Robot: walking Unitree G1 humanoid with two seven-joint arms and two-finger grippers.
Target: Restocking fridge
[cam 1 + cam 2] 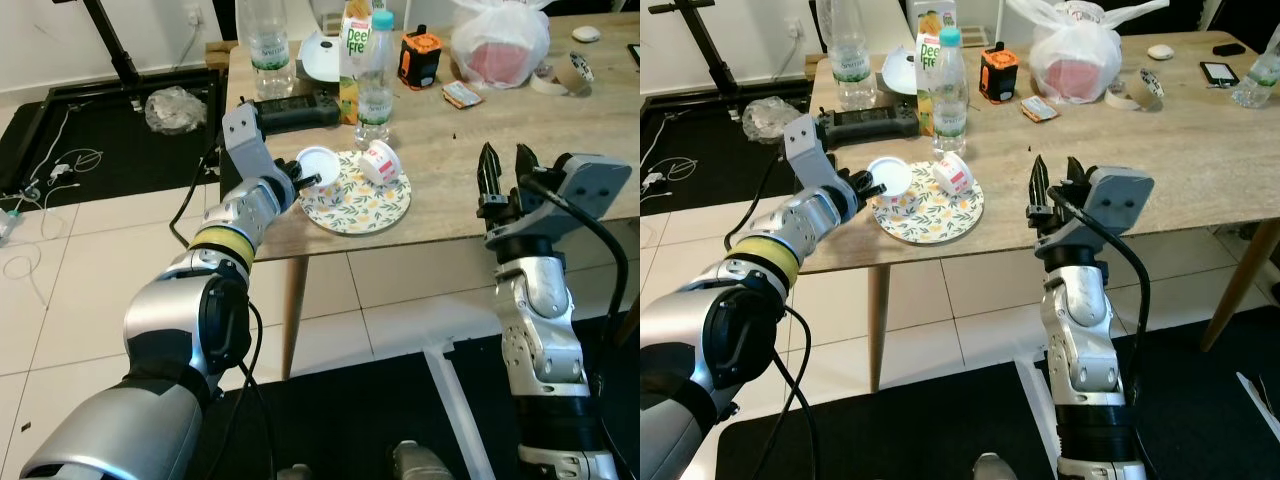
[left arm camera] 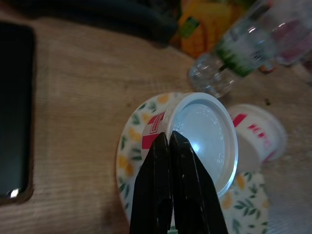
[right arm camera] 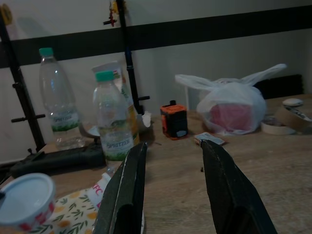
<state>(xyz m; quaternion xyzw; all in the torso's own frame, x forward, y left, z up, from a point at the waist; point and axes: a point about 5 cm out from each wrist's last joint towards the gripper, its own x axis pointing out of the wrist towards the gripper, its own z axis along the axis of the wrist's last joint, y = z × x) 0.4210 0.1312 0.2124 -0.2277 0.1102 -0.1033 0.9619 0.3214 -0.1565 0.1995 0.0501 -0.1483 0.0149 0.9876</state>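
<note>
A floral plate (image 1: 362, 208) lies near the front left of the wooden table (image 1: 520, 120). Over its left rim my left gripper holds a white yogurt cup (image 1: 320, 162) with a red label, seen close up (image 2: 207, 131) in the left wrist view. My left gripper (image 1: 303, 181) reaches in from the left, its fingers (image 2: 158, 165) pressed together at the cup's rim. A second yogurt cup (image 1: 381, 162) lies on its side on the plate. My right gripper (image 1: 505, 162) is held about level at the table's front edge, open and holding nothing.
Behind the plate stand a water bottle (image 1: 375, 85), a juice carton (image 1: 352, 55) and another bottle (image 1: 268, 45). A black device (image 1: 290, 112) lies at the left. An orange tape measure (image 1: 420, 58), a plastic bag (image 1: 500, 40) and a tape roll (image 1: 570, 72) lie farther back.
</note>
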